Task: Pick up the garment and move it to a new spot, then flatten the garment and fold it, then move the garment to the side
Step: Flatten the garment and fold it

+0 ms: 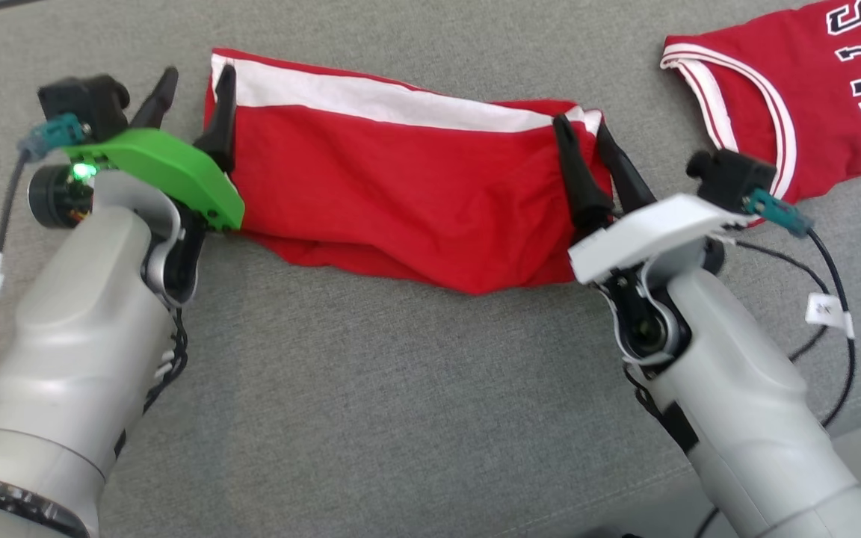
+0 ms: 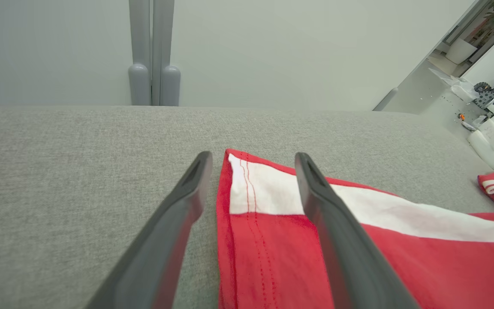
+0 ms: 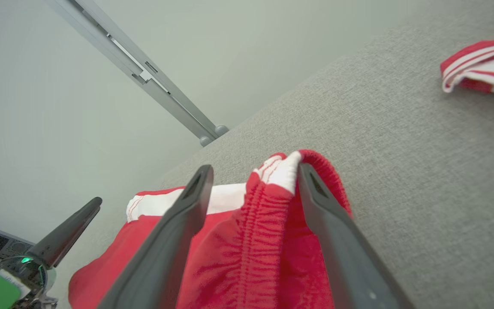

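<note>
The only writing that is reading clearly is "BULLS", in dark letters with white outlines, on the red jersey (image 1: 812, 90) that is lying at the far right of the grey cloth surface (image 1: 400, 388). The word is running sideways, bottom to top in the head view, and the frame's upper edge is cutting into its last letter. White and red bands are trimming the jersey's openings. A small white tag (image 1: 828, 312) is hanging on a cable by the right arm; its mark is too small to read.

The red shorts (image 1: 400, 194) are lying folded on the grey surface in front of the robot, well apart from the jersey. Their long axis is running left to right across the head view, with the left end sitting slightly farther from the robot than the right. A white stripe (image 2: 268, 193) is running along the far edge. The stitched leg hem is pointing to the robot's left and the gathered elastic waistband (image 3: 272, 184) is pointing to its right.

The left gripper (image 1: 198, 73) is standing with its fingers spread apart, straddling the hem edge: one finger is over bare grey cloth, the other over the shorts. The right gripper (image 1: 580, 123) is also holding its fingers spread apart, with the bunched waistband rising between them and leaning against one finger, not pinched.
</note>
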Motion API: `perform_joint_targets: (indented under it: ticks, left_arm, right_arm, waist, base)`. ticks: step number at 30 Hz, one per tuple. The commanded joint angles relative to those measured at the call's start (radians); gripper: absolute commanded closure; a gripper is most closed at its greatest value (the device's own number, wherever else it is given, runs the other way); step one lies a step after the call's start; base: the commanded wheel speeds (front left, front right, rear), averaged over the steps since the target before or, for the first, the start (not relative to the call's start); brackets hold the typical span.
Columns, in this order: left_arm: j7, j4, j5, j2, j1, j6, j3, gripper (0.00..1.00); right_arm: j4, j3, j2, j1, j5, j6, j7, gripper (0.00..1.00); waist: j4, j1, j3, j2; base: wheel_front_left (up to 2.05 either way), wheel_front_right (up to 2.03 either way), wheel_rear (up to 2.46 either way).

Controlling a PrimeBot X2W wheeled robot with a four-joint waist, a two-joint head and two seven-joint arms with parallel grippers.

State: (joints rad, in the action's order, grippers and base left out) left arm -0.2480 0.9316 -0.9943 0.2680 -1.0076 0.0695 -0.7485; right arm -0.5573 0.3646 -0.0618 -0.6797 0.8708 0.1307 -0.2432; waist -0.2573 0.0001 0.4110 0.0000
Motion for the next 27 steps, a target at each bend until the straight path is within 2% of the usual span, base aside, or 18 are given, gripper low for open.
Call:
perform_joint_targets:
  ticks: [1, 8, 12, 16, 23, 27]
  left_arm:
    - [-0.007, 0.005, 0.021, 0.001, 0.025, -0.009, -0.012, 0.0]
    - [-0.015, 0.027, 0.05, -0.011, 0.098, -0.034, -0.027, 0.0]
    - [-0.016, 0.053, 0.082, -0.008, 0.113, -0.058, -0.049, 0.0]
    - [-0.001, 0.091, 0.107, -0.005, 0.095, -0.085, -0.071, 0.0]
    - [0.04, 0.163, 0.148, -0.011, 0.058, -0.145, -0.111, 0.0]
    - [0.083, 0.204, 0.149, -0.013, 0.051, -0.156, -0.12, 0.0]
  right_arm:
    - [0.004, -0.018, -0.016, 0.036, -0.023, 0.0, -0.008, 0.0]
    - [0.062, -0.161, -0.022, 0.223, -0.251, 0.0, -0.021, 0.0]
    - [0.16, -0.23, -0.001, 0.34, -0.383, 0.0, -0.022, 0.0]
    - [0.275, -0.234, 0.009, 0.442, -0.507, 0.0, -0.021, 0.0]
    - [0.381, -0.197, 0.01, 0.514, -0.56, 0.0, -0.022, 0.0]
    - [0.406, -0.203, 0.011, 0.517, -0.59, 0.0, -0.022, 0.0]
  waist:
    - [0.023, -0.0001, -0.037, 0.0]
    - [0.023, -0.0001, -0.094, 0.0]
    - [0.006, -0.0001, -0.103, 0.0]
    - [-0.024, -0.0001, -0.092, 0.0]
    - [-0.072, -0.0001, -0.052, 0.0]
    - [-0.084, -0.0001, -0.03, 0.0]
  base:
    - [0.0, 0.0, 0.0]
    - [0.0, 0.0, 0.0]
    - [0.0, 0.0, 0.0]
    - [0.0, 0.0, 0.0]
    - [0.0, 0.0, 0.0]
    - [0.0, 0.0, 0.0]
